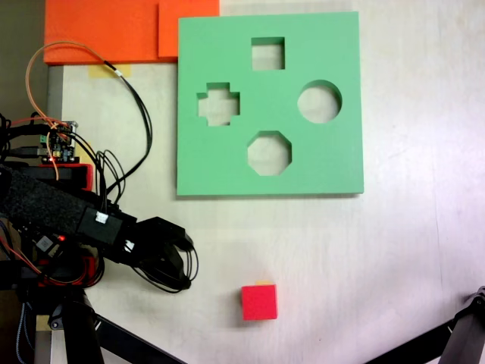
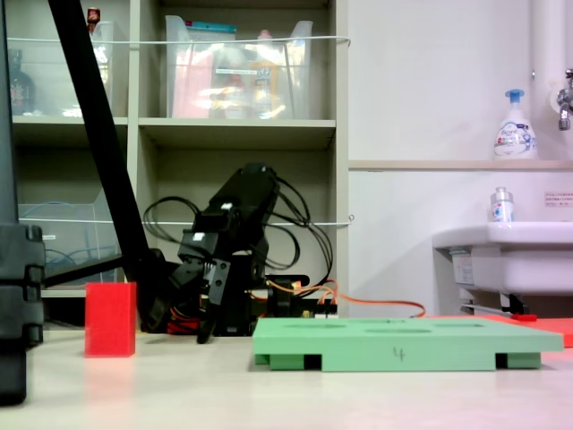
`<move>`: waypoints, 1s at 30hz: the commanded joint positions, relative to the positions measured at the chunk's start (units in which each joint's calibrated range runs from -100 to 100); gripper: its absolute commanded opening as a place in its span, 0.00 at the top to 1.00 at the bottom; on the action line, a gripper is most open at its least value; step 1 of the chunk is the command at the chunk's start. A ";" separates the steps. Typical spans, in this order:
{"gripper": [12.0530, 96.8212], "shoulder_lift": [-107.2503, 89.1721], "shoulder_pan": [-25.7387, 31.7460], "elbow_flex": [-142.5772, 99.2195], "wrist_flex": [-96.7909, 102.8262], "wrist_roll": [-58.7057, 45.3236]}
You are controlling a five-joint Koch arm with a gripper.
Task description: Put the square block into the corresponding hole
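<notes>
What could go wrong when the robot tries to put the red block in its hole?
1. The red block looks about as wide as the square hole, so a tilted block might jam on the edge.
2. The hand must carry it across the green board, past the octagon hole; a slip could drop it there.
3. Loose wires beside the board might snag the arm.

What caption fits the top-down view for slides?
Red cube sits on the table, apart from the arm's tool and the green board's empty square cutout.
</notes>
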 commanded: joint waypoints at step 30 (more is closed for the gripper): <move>0.30 75.57 2.59 99.91 -65.61 2.15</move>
